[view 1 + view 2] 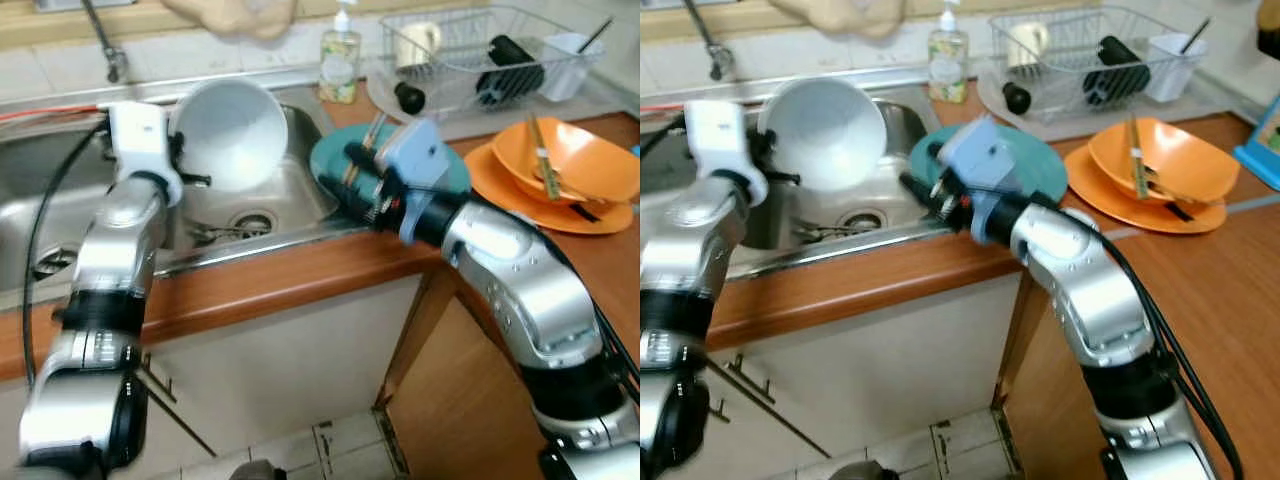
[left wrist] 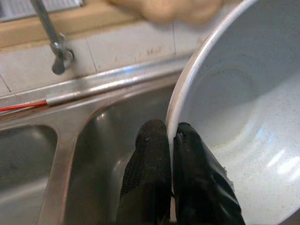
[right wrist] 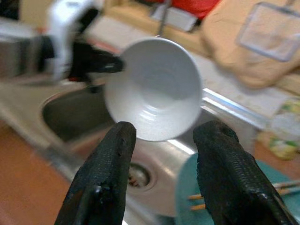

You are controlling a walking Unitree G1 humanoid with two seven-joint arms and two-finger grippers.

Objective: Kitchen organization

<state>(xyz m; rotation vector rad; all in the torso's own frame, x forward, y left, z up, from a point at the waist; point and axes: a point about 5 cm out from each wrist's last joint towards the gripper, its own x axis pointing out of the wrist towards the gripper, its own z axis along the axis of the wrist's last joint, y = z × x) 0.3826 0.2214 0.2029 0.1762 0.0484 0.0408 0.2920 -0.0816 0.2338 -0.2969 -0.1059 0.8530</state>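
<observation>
We see the left gripper (image 2: pixel 171 140), jaws clamped on the rim of the white bowl (image 1: pixel 232 132), holding it tipped above the sink (image 1: pixel 300 195); the right gripper (image 3: pixel 161 136), jaws parted, faces its mouth from the tabletop's sink edge.

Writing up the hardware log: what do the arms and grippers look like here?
Both arms are jointed silver shells with black bands. The left gripper has two long textured black fingers on a white wrist block, with a black cable alongside. The right gripper has the same black fingers, a light blue wrist block, and black cables down the arm.
</observation>
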